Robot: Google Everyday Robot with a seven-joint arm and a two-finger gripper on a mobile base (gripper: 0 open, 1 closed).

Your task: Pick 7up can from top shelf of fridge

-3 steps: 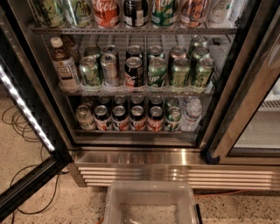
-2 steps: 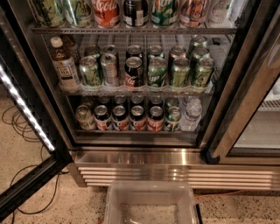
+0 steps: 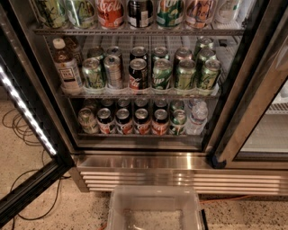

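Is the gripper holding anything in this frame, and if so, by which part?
It cannot be told: the gripper is out of view. Nothing touches the cans on the top shelf of the fridge.

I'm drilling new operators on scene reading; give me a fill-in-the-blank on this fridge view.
On the top shelf, the red Coca-Cola can stands just ____ of the dark can.
The fridge door stands ____.
The clear bin rests on the ____.
The gripper is out of ____.
Missing: left; open; floor; view.
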